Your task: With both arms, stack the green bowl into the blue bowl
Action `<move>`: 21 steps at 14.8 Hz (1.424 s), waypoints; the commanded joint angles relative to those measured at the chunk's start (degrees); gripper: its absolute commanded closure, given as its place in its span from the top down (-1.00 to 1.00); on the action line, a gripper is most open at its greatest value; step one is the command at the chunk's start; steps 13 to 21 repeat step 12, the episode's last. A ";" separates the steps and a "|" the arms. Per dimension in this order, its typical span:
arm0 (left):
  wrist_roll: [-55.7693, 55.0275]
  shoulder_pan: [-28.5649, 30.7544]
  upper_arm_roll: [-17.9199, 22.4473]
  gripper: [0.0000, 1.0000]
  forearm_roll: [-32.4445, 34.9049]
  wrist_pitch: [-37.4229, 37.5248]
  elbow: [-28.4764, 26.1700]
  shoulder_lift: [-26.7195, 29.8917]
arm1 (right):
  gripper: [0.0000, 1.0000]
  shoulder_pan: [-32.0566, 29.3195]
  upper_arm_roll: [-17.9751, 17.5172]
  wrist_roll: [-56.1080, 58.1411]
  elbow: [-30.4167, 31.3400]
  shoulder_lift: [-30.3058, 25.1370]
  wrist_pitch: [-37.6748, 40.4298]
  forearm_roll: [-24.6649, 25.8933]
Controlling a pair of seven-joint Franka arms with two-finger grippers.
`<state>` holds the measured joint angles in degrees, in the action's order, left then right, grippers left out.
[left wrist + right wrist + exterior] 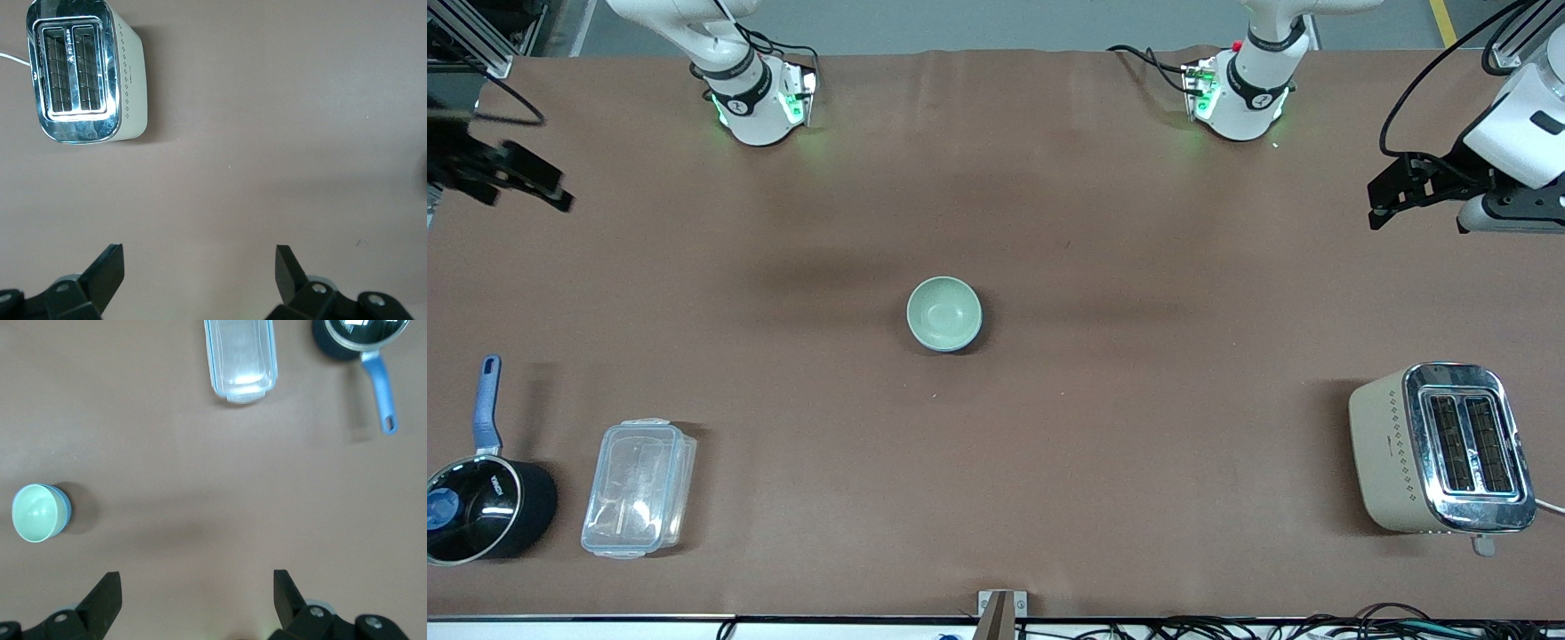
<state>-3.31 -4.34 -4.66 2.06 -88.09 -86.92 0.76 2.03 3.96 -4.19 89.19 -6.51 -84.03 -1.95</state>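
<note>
At mid-counter I see the green bowl nested in the blue bowl; left hand and right hand hover at opposite ends, fingers apart.

Glossy green bowl, chromed toaster

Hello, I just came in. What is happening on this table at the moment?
Nothing is being handled right now. The green bowl already sits inside the blue bowl in the middle of the table; only a blue edge shows under it. The left gripper is open over bare table at the left arm's end, with the toaster nearer the front camera. The right gripper is open at the right arm's end, holding nothing. The saucepan and the clear container stand untouched.
</note>
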 commanded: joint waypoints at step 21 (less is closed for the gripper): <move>0.40 0.74 -0.44 1.00 0.23 0.29 0.97 0.30 | 1.00 -3.43 -3.07 1.90 -8.86 5.89 3.53 0.72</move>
